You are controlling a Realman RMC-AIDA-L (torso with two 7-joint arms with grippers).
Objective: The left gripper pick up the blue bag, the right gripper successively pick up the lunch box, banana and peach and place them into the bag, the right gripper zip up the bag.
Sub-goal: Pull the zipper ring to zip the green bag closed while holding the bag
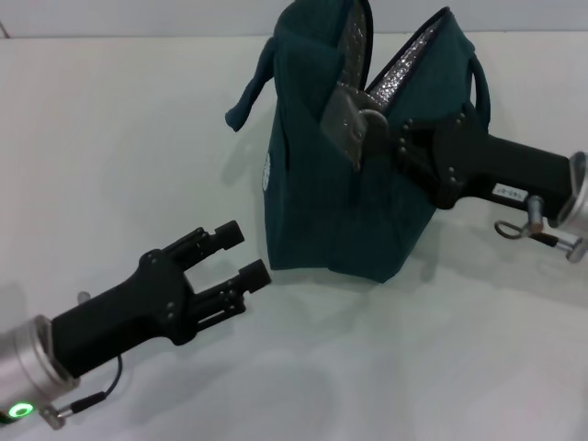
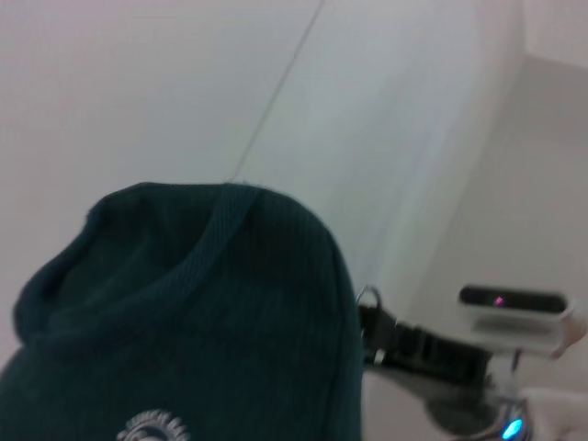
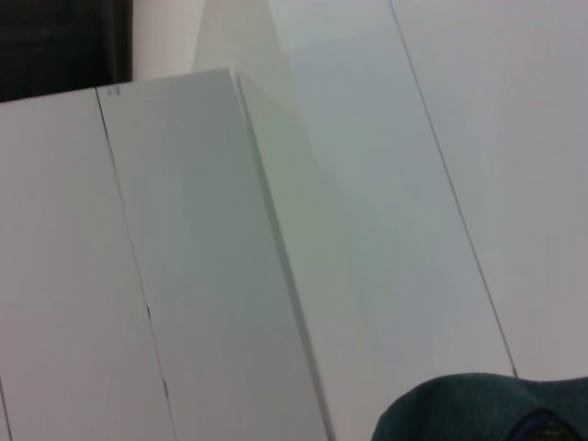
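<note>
Head view: right end effector (image 1: pixel 390 138) fingertips against blue bag (image 1: pixel 322 197).

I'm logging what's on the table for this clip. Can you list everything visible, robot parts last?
blue bag: one, dark teal, standing mid-table, top open, silver lining showing, loop handles on both sides.
table: one, white, under everything.
wall panels: several, white, behind the scene in the right wrist view.
left hand: one, black, fingers open, at the bag's lower left side, apart from it.
right hand: one, black, at the bag's open top from the right; fingertips in front of the fabric.
</note>
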